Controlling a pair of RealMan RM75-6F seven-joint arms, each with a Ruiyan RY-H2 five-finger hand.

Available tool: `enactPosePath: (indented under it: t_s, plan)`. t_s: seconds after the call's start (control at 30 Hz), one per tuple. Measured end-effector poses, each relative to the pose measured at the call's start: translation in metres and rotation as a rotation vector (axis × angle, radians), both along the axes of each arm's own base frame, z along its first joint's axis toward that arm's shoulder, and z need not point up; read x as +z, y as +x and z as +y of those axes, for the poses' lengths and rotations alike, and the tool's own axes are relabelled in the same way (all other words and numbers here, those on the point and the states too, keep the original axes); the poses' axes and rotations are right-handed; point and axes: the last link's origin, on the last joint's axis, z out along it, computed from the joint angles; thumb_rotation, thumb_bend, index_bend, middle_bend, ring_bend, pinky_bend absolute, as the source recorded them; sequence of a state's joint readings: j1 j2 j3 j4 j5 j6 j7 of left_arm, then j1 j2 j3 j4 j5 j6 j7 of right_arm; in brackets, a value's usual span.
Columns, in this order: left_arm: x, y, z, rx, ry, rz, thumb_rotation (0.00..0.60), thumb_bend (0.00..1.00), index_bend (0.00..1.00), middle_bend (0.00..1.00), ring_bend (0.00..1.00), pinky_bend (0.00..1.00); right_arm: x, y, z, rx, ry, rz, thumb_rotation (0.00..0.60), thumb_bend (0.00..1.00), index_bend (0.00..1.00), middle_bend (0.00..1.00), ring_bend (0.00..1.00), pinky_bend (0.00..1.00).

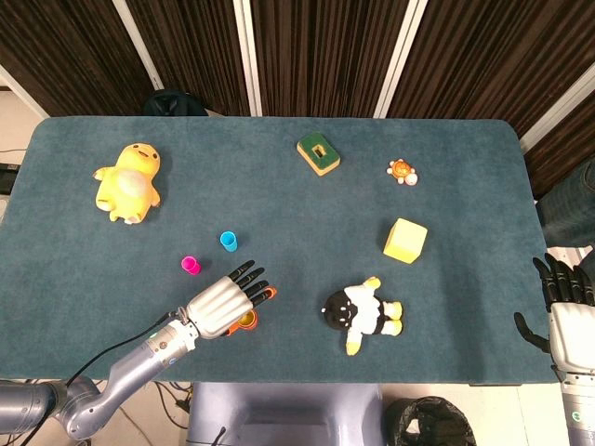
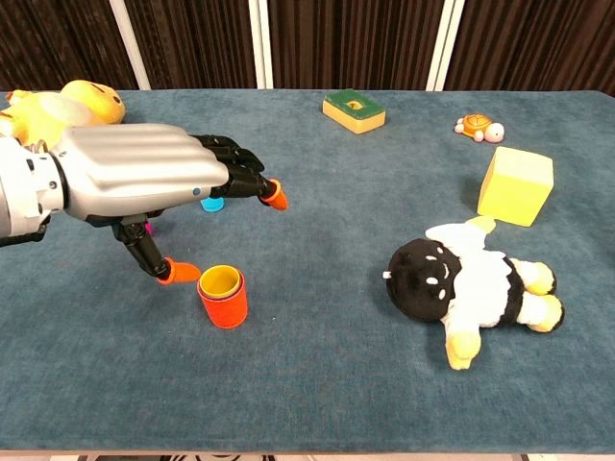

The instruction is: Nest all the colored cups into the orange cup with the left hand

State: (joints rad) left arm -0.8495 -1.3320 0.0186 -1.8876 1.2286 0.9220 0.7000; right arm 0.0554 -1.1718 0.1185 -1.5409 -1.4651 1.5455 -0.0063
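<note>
The orange cup (image 2: 224,305) stands upright on the blue table with a yellow cup (image 2: 220,280) nested inside it; from the head view the orange cup's edge (image 1: 247,321) and the yellow cup inside it show just past my hand. My left hand (image 2: 144,180) (image 1: 223,302) hovers just above and left of it, fingers spread, holding nothing. A blue cup (image 1: 228,241) and a pink cup (image 1: 190,265) stand apart further back; in the chest view they are mostly hidden behind the hand, with a sliver of the blue cup (image 2: 210,204) showing. My right hand (image 1: 562,302) hangs off the table's right edge, its fingers apart and empty.
A black-and-white plush (image 2: 471,280) lies right of the cups. A yellow block (image 2: 516,185), a small turtle toy (image 2: 476,126) and a green-yellow sponge (image 2: 353,109) sit further back. A yellow duck plush (image 1: 128,182) lies at the back left.
</note>
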Motion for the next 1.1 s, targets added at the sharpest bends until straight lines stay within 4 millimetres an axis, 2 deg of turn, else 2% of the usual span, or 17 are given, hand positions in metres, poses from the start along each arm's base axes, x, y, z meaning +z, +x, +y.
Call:
enactPosePath:
  t_s: [0.2, 0.37, 0.53, 0.73, 1.1]
  plan:
    - [0.005, -0.002, 0.017, 0.044, 0.068, -0.026, 0.6, 0.24, 0.16, 0.16, 0.0, 0.04, -0.001, 0.0, 0.0, 0.001, 0.003, 0.001, 0.6, 0.37, 0.07, 0.05, 0.07, 0.04]
    - [0.01, -0.01, 0.048, 0.131, 0.145, -0.049, 0.6, 0.24, 0.17, 0.16, 0.0, 0.04, -0.002, 0.0, 0.0, -0.001, 0.004, 0.003, 0.6, 0.37, 0.07, 0.05, 0.07, 0.04]
    - [0.012, -0.008, 0.077, 0.182, 0.192, -0.067, 0.6, 0.24, 0.19, 0.16, 0.0, 0.04, -0.003, 0.0, -0.001, -0.004, 0.008, 0.005, 0.6, 0.37, 0.07, 0.05, 0.07, 0.04]
    - [0.01, -0.006, 0.102, 0.215, 0.239, -0.064, 0.6, 0.24, 0.21, 0.18, 0.0, 0.05, -0.003, 0.0, -0.002, -0.005, 0.008, 0.005, 0.6, 0.37, 0.07, 0.05, 0.07, 0.04]
    - [-0.005, -0.02, 0.121, 0.299, 0.271, -0.029, 0.6, 0.24, 0.25, 0.19, 0.0, 0.05, 0.0, 0.0, 0.0, -0.002, -0.004, -0.004, 0.6, 0.37, 0.07, 0.05, 0.07, 0.04]
